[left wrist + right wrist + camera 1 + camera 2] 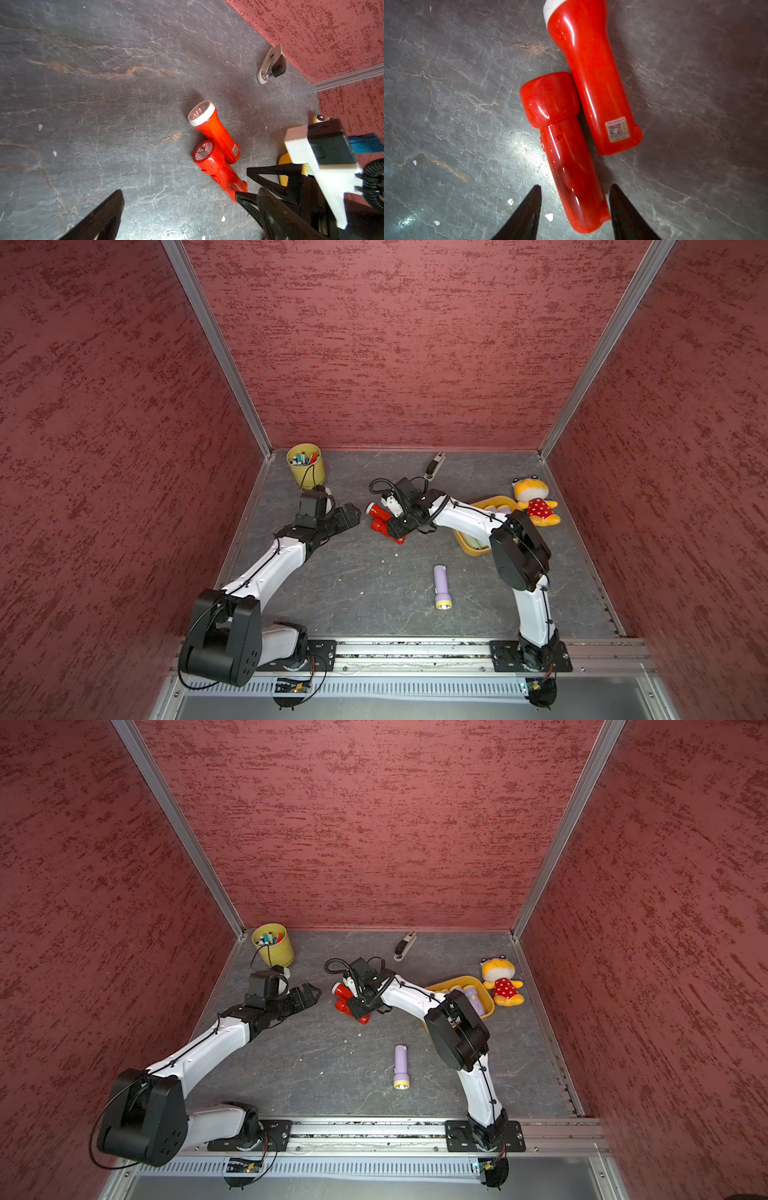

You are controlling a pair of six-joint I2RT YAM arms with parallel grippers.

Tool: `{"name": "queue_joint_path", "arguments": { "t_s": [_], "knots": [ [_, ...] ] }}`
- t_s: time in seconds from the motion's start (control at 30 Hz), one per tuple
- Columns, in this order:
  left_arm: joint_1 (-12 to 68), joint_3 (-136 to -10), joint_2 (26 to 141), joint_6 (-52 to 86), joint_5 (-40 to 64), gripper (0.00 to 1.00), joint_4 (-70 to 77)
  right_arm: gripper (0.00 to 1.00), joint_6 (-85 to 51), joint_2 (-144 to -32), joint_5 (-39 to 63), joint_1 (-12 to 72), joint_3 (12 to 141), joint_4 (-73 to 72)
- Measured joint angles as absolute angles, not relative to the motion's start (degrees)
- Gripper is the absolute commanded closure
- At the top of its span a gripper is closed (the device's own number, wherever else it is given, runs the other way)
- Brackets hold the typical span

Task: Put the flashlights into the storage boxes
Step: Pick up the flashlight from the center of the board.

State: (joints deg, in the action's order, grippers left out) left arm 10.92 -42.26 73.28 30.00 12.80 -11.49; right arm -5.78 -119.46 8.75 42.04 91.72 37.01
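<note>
Two red flashlights lie side by side mid-table: one with a white head and one all red. My right gripper is open and straddles the all-red one's tail, with a gap at one finger. The left gripper is wide open and holds nothing, left of the red pair. A lilac flashlight lies alone nearer the front. The orange-yellow storage box sits right, partly behind my right arm, with a lilac flashlight inside.
A yellow ribbed cup of pens stands in the back left corner. A grey-and-white stapler lies near the back wall. A yellow plush toy in a red dotted dress leans against the box's far right side. Red walls enclose three sides.
</note>
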Motion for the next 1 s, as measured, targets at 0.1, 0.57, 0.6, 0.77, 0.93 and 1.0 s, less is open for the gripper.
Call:
{"name": "queue_joint_path", "arguments": {
  "t_s": [0.1, 0.57, 0.6, 0.77, 0.93, 1.0],
  "knots": [
    [10.9, -42.3, 73.3, 30.0, 13.1, 0.01, -11.4, 0.46, -5.7, -120.1, 8.7, 42.2, 91.7, 37.2],
    [10.9, -42.3, 73.3, 30.2, 13.3, 0.01, -10.2, 0.51, -5.0, -123.3, 7.5, 42.3, 91.7, 37.6],
    [10.9, -42.3, 73.3, 30.2, 13.3, 0.01, -10.2, 0.51, -4.9, -123.5, 7.4, 42.3, 91.7, 37.6],
    [10.9, -42.3, 73.3, 30.2, 13.3, 0.01, -10.2, 0.53, -4.4, -123.6, 7.2, 42.3, 91.7, 37.3],
    [10.9, -42.3, 73.3, 30.2, 13.3, 0.01, -10.2, 0.58, -4.0, -123.7, 7.2, 42.6, 91.6, 36.6],
    [10.9, -42.3, 73.3, 30.1, 13.3, 0.01, -10.2, 0.61, -3.8, -123.6, 7.2, 42.6, 91.4, 35.9]
  ]
}}
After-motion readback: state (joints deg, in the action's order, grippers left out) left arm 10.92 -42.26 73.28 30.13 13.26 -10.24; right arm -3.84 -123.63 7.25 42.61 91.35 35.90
